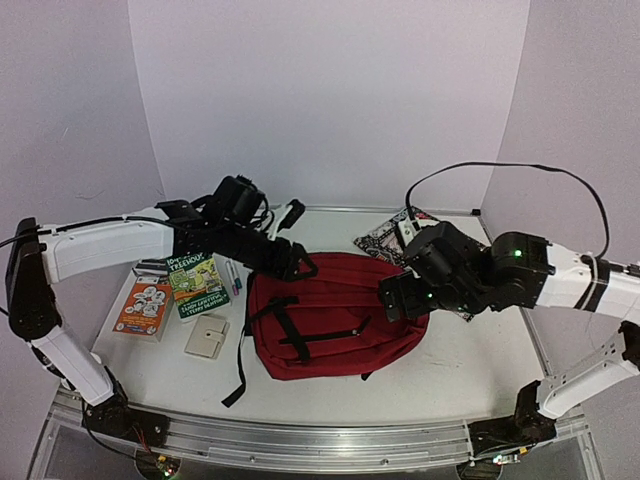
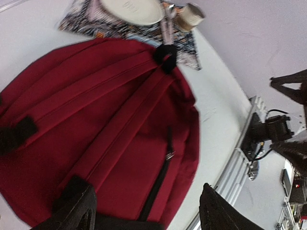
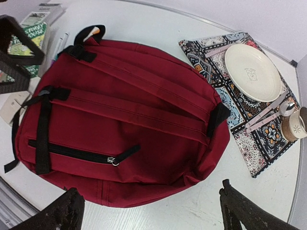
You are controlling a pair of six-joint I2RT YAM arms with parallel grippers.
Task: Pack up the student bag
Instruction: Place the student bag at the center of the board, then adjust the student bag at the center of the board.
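Student bag (image 1: pixel 335 315) flat on the table, front pocket zip closed, between the two pincers. Left pincer (image 2: pixel 148 211) spread wide, empty, over the bag's far left corner. Right pincer (image 3: pixel 151 213) likewise spread, empty, at its right edge. Left of the left pincer: pens (image 1: pixel 232 275), green book (image 1: pixel 198 283), orange book (image 1: pixel 143 307), beige pouch (image 1: pixel 207 337). Beyond the right pincer: patterned mat (image 3: pixel 249 110) with plate (image 3: pixel 253 72), spoon (image 3: pixel 286 108) and cup (image 3: pixel 293 125).
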